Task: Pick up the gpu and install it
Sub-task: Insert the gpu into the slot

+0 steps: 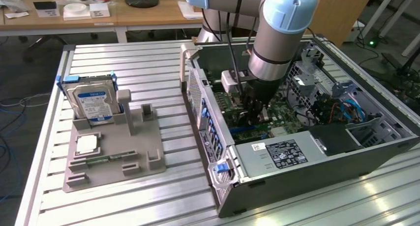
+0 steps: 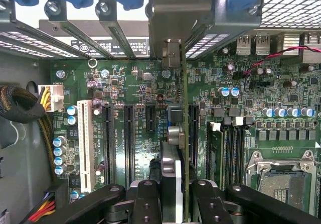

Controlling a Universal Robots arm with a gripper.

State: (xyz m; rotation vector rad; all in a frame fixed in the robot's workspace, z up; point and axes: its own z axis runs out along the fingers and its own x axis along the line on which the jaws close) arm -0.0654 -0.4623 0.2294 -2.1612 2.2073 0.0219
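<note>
The claw (image 2: 173, 194) is clamped on the gpu (image 2: 184, 133), its black fingers (image 2: 145, 196) pressing the card from both sides. The card stands on edge, seen edge-on in the wrist view, above the green motherboard (image 2: 251, 98) among the long black slots (image 2: 129, 143), its metal bracket (image 2: 173, 18) up against the rear slot openings of the computer case (image 1: 308, 172). Whether the card is seated in a slot cannot be told. In the exterior view the arm (image 1: 276, 44) reaches down into the open case. To the exterior view's left, a grey holder (image 1: 125, 157) on the slatted worktop (image 1: 151, 73) carries a blue-labelled hard drive (image 1: 92, 100).
</note>
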